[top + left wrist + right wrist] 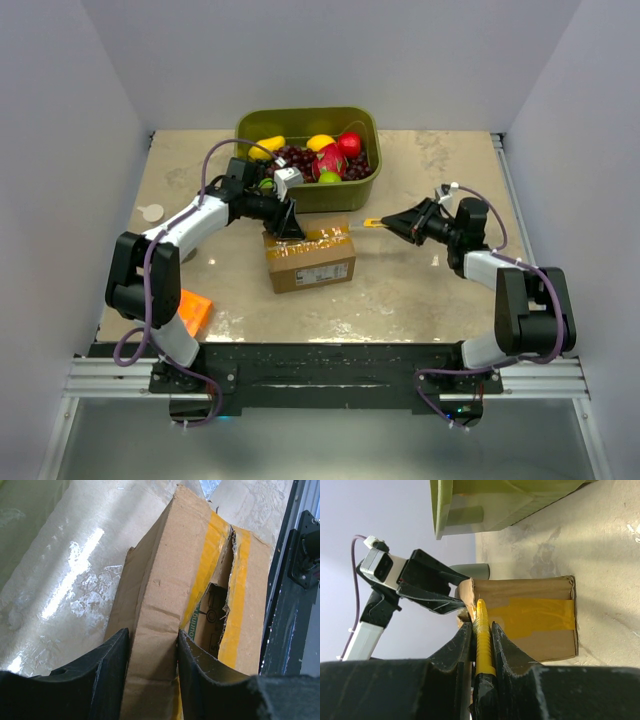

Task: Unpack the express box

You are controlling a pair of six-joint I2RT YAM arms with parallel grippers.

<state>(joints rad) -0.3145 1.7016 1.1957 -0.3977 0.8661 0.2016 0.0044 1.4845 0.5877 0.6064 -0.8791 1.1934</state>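
The express box (pixel 310 260) sits on the surface (pixel 420 290) near the middle, just in front of a green bin (pixel 366 183) and between the two grippers. Its white label (pixel 313 272) faces the arm bases. Glossy yellow-tan tape (pixel 312 243) runs along its top.

The left gripper (pixel 288 224) is at the box's far left top corner. In the left wrist view its fingers (pixel 115 655) are closed partway, one on each side of a cardboard edge of the box (pixel 160 595), pressing against it. From here the tape (pixel 210 550) is torn along the seam. The gap between the flaps shows something printed inside, too little of it to identify.

The right gripper (pixel 388 222) hangs just off the box's right end, above the surface. Its fingers (pixel 462 640) are clamped tight on a yellow ribbed tool (pixel 482 630) that points at the box (pixel 530 592). In the overhead view the tool (pixel 371 223) ends near the box's upper right corner. Whether the tip touches the cardboard cannot be told.

The bin holds fruit: dark grapes (pixel 297 157), a red apple (pixel 349 144) and yellow pieces. A flat orange box (pixel 194 310) lies by the left arm's base, well apart from the express box, and a small white disc (pixel 152 212) lies near the left wall.
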